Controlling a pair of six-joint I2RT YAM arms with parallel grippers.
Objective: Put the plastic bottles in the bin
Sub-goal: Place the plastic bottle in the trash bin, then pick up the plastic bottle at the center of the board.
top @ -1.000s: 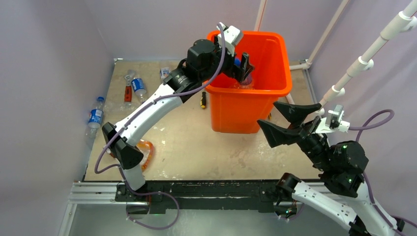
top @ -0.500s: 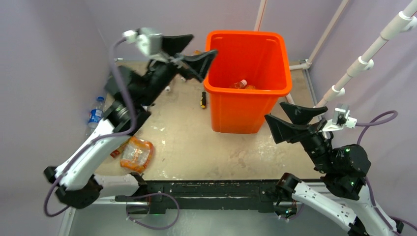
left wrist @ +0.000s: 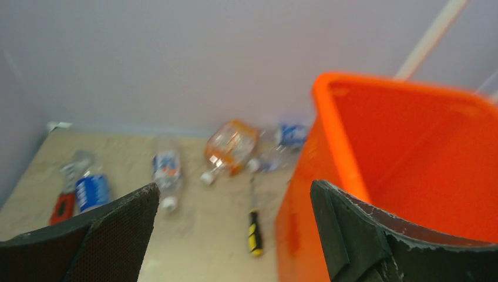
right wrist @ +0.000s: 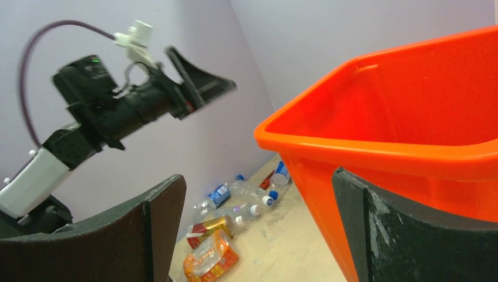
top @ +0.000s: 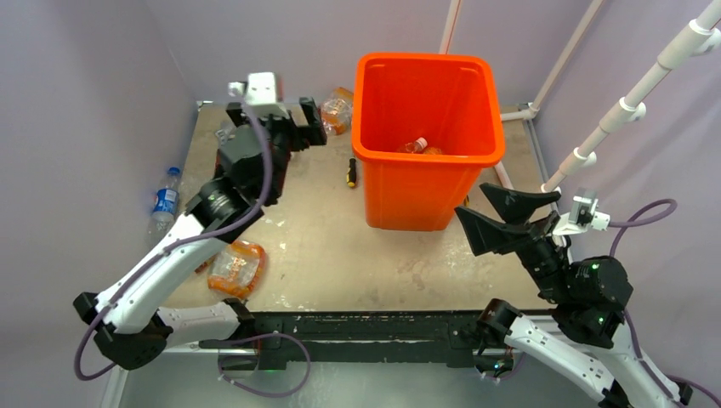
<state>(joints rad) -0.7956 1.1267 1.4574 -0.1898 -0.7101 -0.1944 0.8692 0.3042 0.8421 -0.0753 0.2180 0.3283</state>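
The orange bin (top: 476,106) stands at the back of the table with a clear bottle (top: 417,145) lying inside it. My left gripper (top: 304,127) hangs open and empty over the table's back left, just left of the bin (left wrist: 411,170). Ahead of it lie an orange-labelled bottle (left wrist: 231,144) and blue-labelled bottles (left wrist: 166,167) (left wrist: 92,189). Another blue-labelled bottle (top: 164,202) lies at the left edge. My right gripper (top: 470,200) is open and empty by the bin's near right corner (right wrist: 411,117).
A yellow-and-black screwdriver (top: 350,172) lies left of the bin. A crushed orange bottle or packet (top: 234,268) rests near the front left, beside a red and gold item (right wrist: 205,226). A red-handled tool (left wrist: 61,205) lies by the back-left bottles. White pipes (top: 646,81) run along the right.
My left gripper, a second ago over the bin with a bottle, has opened, pulled out and swung left. A bottle now lies in the bin. The right arm barely moved.
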